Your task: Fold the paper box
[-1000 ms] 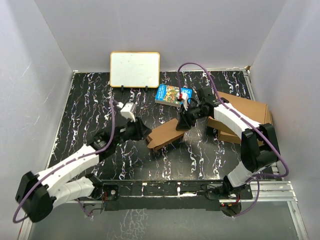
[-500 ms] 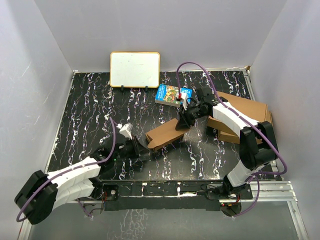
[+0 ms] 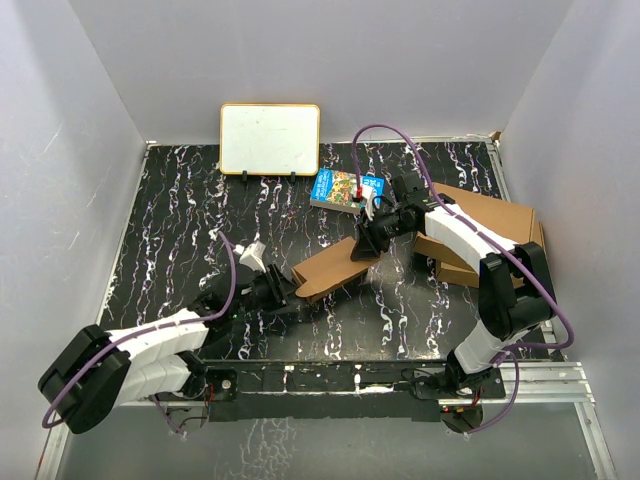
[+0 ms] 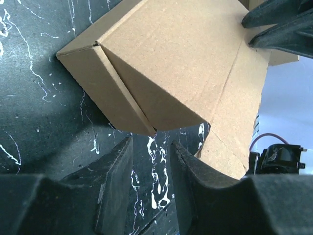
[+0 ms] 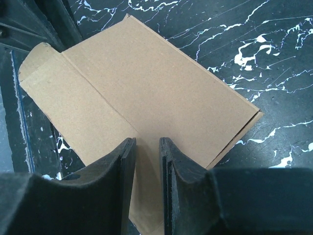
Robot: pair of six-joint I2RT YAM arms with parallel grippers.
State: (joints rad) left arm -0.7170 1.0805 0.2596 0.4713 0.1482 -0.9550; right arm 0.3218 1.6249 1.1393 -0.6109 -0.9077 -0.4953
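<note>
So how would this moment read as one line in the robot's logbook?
paper box: part-folded | right hand: resting on the box top | left hand: open, close to box corner, holding nothing

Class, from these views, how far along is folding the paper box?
Done: one end of the paper box has a side folded up. In hand: the right gripper rests on a panel at the other end; the left gripper, open, sits short of the folded corner. Left: the rounded flap is untucked.

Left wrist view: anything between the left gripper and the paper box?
Only bare tabletop; the left gripper sits just short of the paper box. Clear in the left wrist view.
</note>
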